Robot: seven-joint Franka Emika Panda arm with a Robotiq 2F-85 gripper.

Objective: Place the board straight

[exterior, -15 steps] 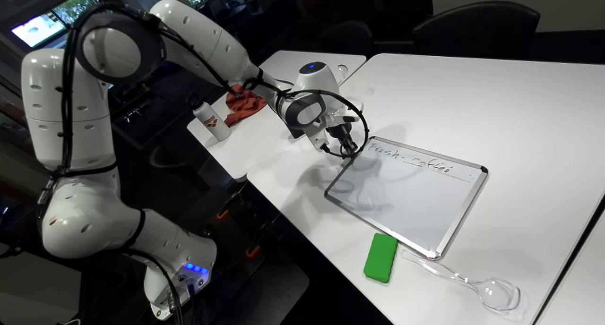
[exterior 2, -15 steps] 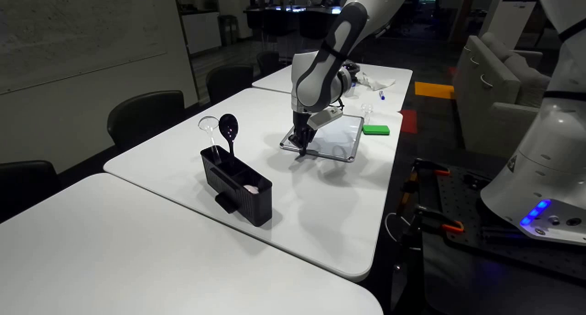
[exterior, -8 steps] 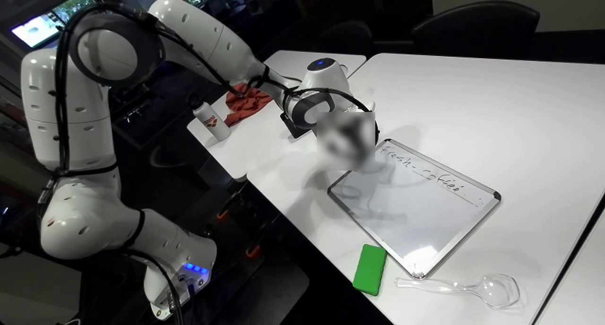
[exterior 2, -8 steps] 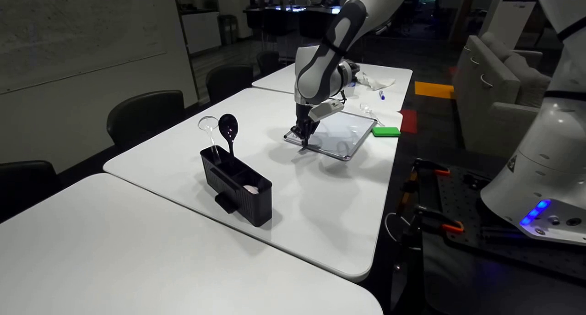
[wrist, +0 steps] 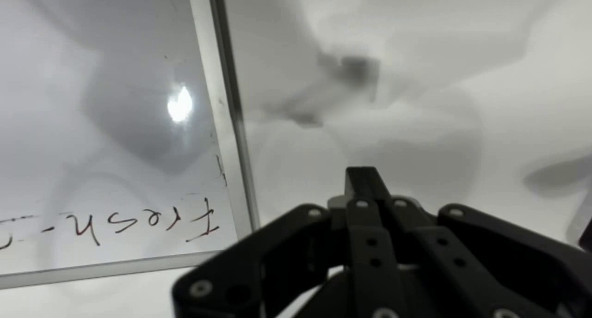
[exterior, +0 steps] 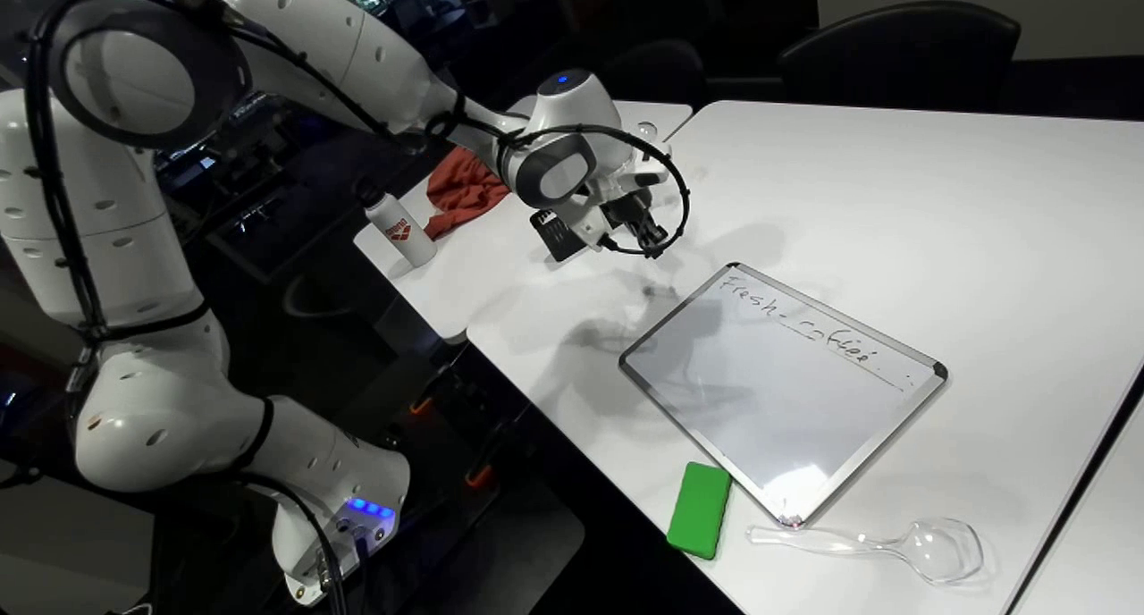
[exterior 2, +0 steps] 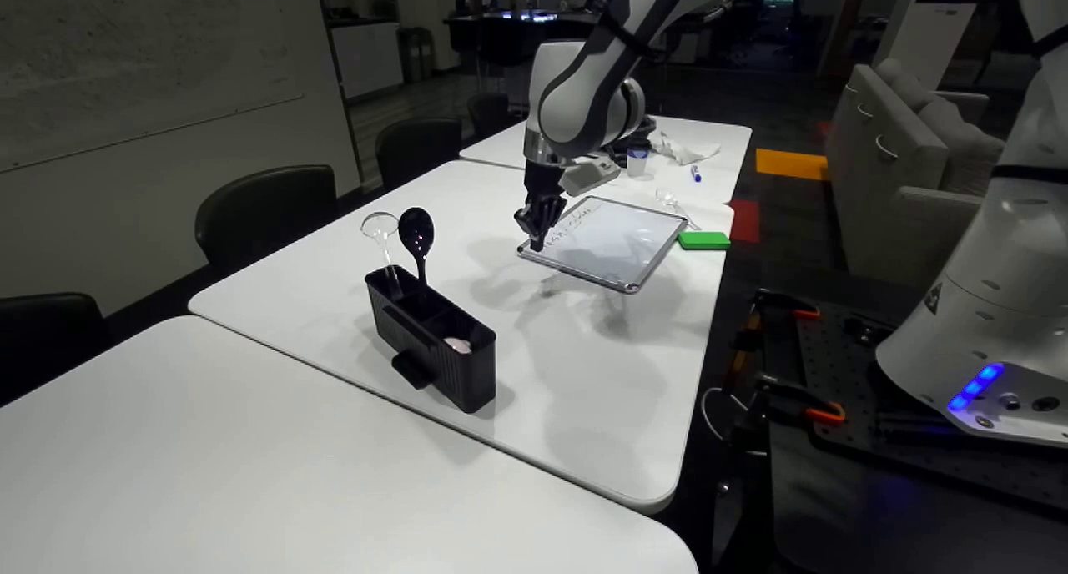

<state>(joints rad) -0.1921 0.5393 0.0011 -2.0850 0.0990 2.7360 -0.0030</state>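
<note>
Fingers [wrist: 363, 186] are sitting drawn together, tips meeting as far as the wrist view is showing. Gripper [exterior 2: 538, 237] is hovering above the white table [exterior: 894, 204], pointing down, just beside the board [exterior: 769, 405] near its lettered corner, apart from it. Shadows [exterior: 590, 356] are falling across tabletop and board. Board is lying on the table in both exterior views, silver frame, handwriting running along one side; "Fresh" is showing upside down in the wrist view. Can't tell whether its sides are squaring with the table edges. Green block [exterior: 700, 510] is lying just beside the frame, can't tell if touching. Clear spoon [exterior: 938, 551] is lying just off a board corner. In an exterior view, black organizer [exterior 2: 477, 382] is standing on the same table, well apart from the board, clear utensil [exterior 2: 381, 234] and black spoon [exterior 2: 416, 234] sticking up from it. White bottle [exterior: 400, 231] and red cloth [exterior: 465, 190] are sitting on the next table [exterior: 474, 271]. Paper cup [exterior 2: 637, 162] and blue marker [exterior 2: 696, 173] are resting on the far table [exterior 2: 727, 169].
</note>
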